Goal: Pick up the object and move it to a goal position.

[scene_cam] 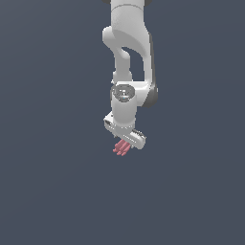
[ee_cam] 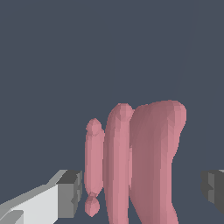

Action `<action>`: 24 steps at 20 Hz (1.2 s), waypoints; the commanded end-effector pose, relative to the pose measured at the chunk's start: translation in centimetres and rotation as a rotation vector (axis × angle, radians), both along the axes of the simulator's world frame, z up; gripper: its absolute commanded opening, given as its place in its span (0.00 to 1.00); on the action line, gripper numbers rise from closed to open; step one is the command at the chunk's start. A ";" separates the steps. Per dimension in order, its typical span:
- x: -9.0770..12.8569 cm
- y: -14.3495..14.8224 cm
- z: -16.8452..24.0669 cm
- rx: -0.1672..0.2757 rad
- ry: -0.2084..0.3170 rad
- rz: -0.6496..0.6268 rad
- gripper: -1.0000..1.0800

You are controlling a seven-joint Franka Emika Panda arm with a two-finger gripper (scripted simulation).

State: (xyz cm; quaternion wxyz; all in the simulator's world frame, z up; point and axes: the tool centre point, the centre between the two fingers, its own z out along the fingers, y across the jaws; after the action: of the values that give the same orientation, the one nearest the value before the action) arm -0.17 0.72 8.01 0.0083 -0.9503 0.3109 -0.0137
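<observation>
The object [scene_cam: 121, 148] is a small pinkish-red cluster of parallel finger-like lobes, showing just below the white hand of my gripper [scene_cam: 124, 139] in the exterior view. In the wrist view the object [ee_cam: 148, 157] fills the space between my two dark grey fingertips. My gripper [ee_cam: 142, 190] stands open around it. One fingertip [ee_cam: 72, 192] lies close beside the thinnest lobe. The other fingertip [ee_cam: 213, 188] stands apart from the thickest lobe with a clear gap. The exterior view hides the fingers behind the hand and the object.
A uniform dark grey-blue surface [scene_cam: 48, 191] lies all around the arm. No other objects, containers or edges show in either view.
</observation>
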 end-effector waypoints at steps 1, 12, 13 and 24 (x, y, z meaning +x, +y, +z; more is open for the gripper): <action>-1.0 -1.2 -1.6 -0.007 0.031 -0.017 0.00; -1.0 -1.1 -1.5 -0.006 0.030 -0.016 0.00; -1.0 -1.0 -1.5 -0.006 0.030 -0.016 0.00; -1.3 4.8 0.2 -0.007 0.030 -0.017 0.00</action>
State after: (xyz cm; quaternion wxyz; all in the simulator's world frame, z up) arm -0.95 4.22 8.51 0.0025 -0.9472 0.3205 -0.0068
